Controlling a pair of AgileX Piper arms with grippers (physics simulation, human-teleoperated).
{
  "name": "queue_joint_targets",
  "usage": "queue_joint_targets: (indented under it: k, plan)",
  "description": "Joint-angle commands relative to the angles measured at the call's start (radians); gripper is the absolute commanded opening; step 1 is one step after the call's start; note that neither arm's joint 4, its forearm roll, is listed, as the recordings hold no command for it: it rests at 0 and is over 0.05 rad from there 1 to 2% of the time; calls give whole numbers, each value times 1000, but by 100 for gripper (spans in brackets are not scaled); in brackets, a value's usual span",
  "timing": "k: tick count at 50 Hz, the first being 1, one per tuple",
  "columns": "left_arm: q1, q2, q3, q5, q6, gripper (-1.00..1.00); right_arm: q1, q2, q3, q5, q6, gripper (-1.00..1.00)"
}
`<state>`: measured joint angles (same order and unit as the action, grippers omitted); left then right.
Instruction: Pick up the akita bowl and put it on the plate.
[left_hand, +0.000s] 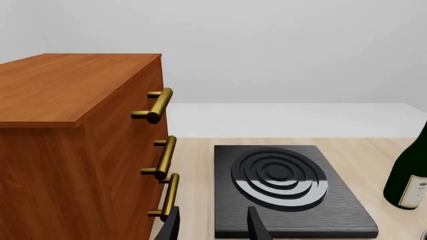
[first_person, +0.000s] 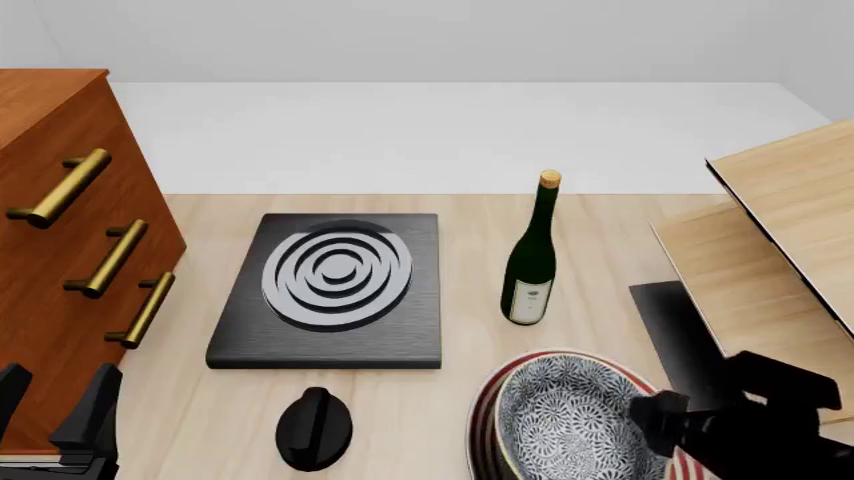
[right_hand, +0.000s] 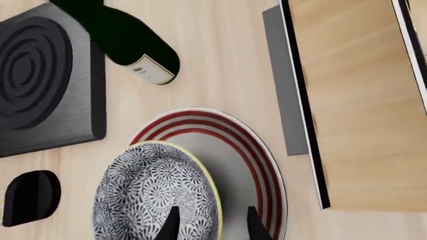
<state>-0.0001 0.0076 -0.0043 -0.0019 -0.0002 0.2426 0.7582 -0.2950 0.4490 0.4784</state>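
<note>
The akita bowl (first_person: 574, 425) sits over the plate (first_person: 486, 405) near the worktop's (first_person: 587, 220) near edge, toward the right; in the right wrist view the bowl (right_hand: 155, 192) covers one side of the plate (right_hand: 250, 150) and hangs out past the red rings on that side, so it looks off-centre rather than squarely seated. The right gripper (right_hand: 210, 222) is at the bowl's rim, one finger over the patterned inside and the other outside the yellow-edged wall, a pose that suits pinching a thin rim from above. The fingers stand open just off the wall, and the bowl is no longer held; I judge the task to be at its placing stage, with only the lift-off left to do. The left gripper (left_hand: 213, 225) waits at the near left corner with its fingers spread and nothing between them, pointing past the brass-handled wooden cabinet (first_person: 54, 240) toward the black stove (first_person: 334, 290), well clear of the work. A green wine bottle (first_person: 533, 255) stands just beyond the plate and a small black knob (first_person: 315, 428) lies just to its left; a careless rise of the right arm could knock the bottle, being tall and narrow. A light wooden rack (first_person: 781, 240) occupies the right edge.
</note>
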Motion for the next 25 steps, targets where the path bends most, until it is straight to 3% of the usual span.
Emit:
queue_joint_targets:
  k: [1,3,16,21,23,25]
  plan:
    - [0,0,0,0,0,100,-19,-58,-62,96,-29,100]
    - [0,0,0,0,0,100,-40,-33,-80,94,-67,100]
    - [0,0,0,0,0,100,-20,-110,-153,178,-99,100]
    - [0,0,0,0,0,100,-63,-136,-166,152,-118,100]
    - [0,0,0,0,0,100,-131,-99,-176,100,-196,100]
    - [0,0,0,0,0,100,-131,-132,-176,90,-203,100]
